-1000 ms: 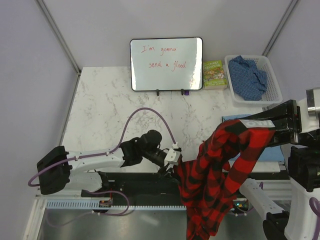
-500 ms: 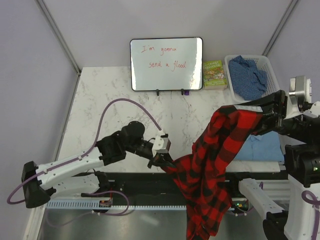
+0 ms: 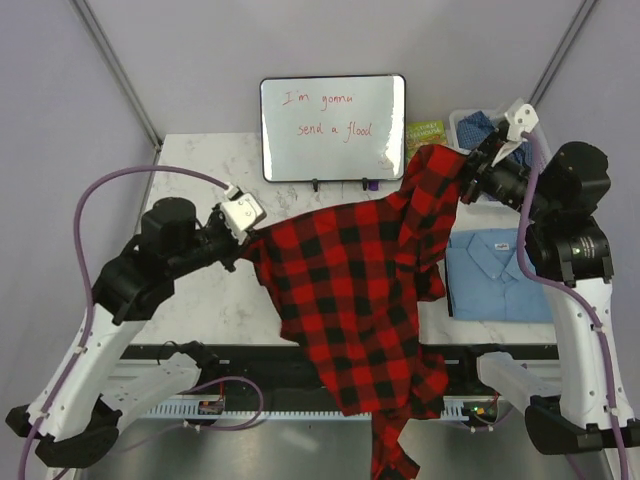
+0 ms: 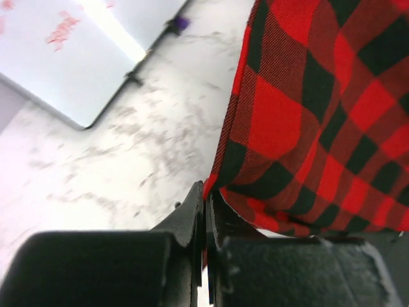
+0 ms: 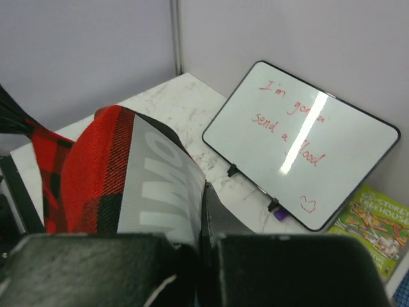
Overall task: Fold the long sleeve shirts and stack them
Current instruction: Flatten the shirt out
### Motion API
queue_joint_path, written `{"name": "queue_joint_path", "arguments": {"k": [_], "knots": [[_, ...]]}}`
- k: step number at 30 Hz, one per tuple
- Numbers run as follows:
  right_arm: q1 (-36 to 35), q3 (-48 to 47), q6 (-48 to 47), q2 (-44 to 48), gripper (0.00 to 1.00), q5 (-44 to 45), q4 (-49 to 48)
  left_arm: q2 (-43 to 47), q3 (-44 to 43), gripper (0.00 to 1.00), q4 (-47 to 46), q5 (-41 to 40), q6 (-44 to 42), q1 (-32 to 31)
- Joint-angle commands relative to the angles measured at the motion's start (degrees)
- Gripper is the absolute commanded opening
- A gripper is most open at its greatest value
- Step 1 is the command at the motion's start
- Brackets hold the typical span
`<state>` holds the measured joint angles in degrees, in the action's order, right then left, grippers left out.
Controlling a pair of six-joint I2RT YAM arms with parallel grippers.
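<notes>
The arms have spread; we see the flannel (image 3: 340, 290) stretched over the marble surface (image 3: 200, 170), left pincer (image 3: 245, 237) and right pincer (image 3: 470, 174) each clamping an edge. Only the right wrist shows white lettering (image 5: 156, 185).

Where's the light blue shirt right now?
In the top view, the light blue shirt lies flat on the table's right side, near its front edge, just right of the red checked flannel.
</notes>
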<state>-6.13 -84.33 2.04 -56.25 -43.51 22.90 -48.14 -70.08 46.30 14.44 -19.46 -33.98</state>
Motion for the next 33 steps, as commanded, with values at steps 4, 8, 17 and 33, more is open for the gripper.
{"name": "queue_joint_path", "arguments": {"k": [4, 8, 17, 33], "knots": [[0.2, -4.7, -13.6, 8.8, 0.0, 4.8, 9.5, 3.7, -19.4, 0.02, 18.7, -6.5, -7.3, 2.6], [0.2, -3.8, -13.5, 18.0, 0.0, 5.4, 10.3, 7.7, -27.6, 0.02, 24.6, -7.5, -10.3, 2.7], [2.4, -4.7, -10.0, 21.0, 0.0, 1.2, 9.8, 10.7, -24.3, 0.02, 18.1, -26.9, -12.9, 3.0], [-5.0, -2.8, -20.1, -25.5, 0.0, 16.2, -0.8, -25.6, -0.9, 0.02, -24.9, -8.7, -15.8, 27.6]]}}
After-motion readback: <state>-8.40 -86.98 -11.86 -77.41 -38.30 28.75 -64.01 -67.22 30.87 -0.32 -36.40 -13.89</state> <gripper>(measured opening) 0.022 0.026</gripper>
